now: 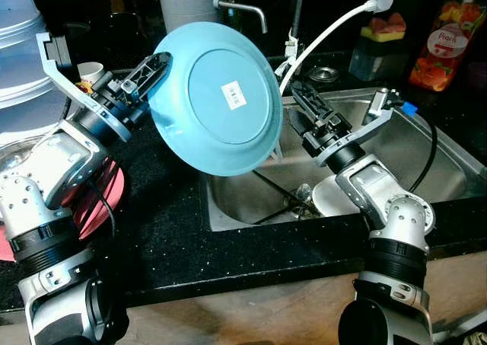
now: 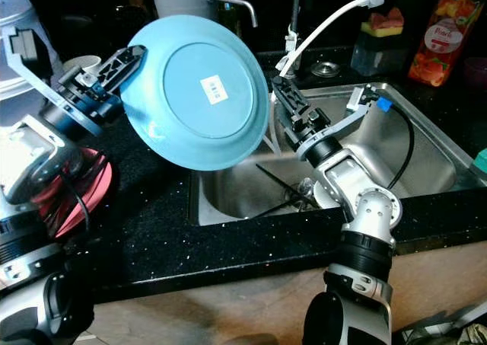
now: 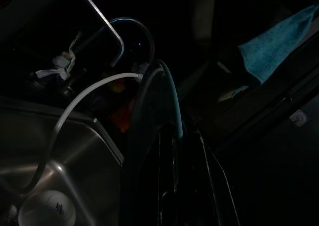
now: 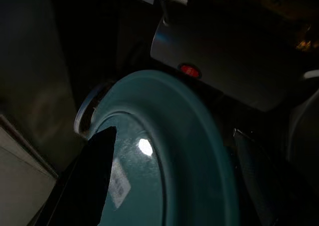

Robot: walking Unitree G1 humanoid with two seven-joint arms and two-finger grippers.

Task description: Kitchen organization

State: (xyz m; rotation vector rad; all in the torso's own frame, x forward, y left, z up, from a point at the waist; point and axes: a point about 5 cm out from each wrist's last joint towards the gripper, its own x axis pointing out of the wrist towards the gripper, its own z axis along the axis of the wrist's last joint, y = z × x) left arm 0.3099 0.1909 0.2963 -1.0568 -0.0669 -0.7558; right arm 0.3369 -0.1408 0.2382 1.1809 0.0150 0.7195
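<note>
I had the blue plate (image 1: 215, 97) up in the air over the near-left corner of the sink (image 1: 426, 151), tilted so its underside with the white sticker (image 1: 233, 94) faced my head camera. My left tool (image 1: 148, 72) was clamped on the plate's rim on the side away from the sink, one black finger lying across the edge. My right tool (image 1: 304, 101) sat just beside the plate's opposite rim, above the sink basin; its fingers (image 4: 82, 186) stood spread wide, one of them showing dark against the plate's underside, and I could not tell whether it touched. Down in the sink a white dish (image 1: 335, 199) lay near the drain, under my right arm. A white hose (image 1: 327, 34) arched over the sink's back edge from the tap. On the black tabletop (image 1: 175, 238) left of the sink, something red (image 1: 95, 204) peeked out beneath my left arm. A soap bottle (image 1: 445, 44) stood behind the sink's far right corner.
</note>
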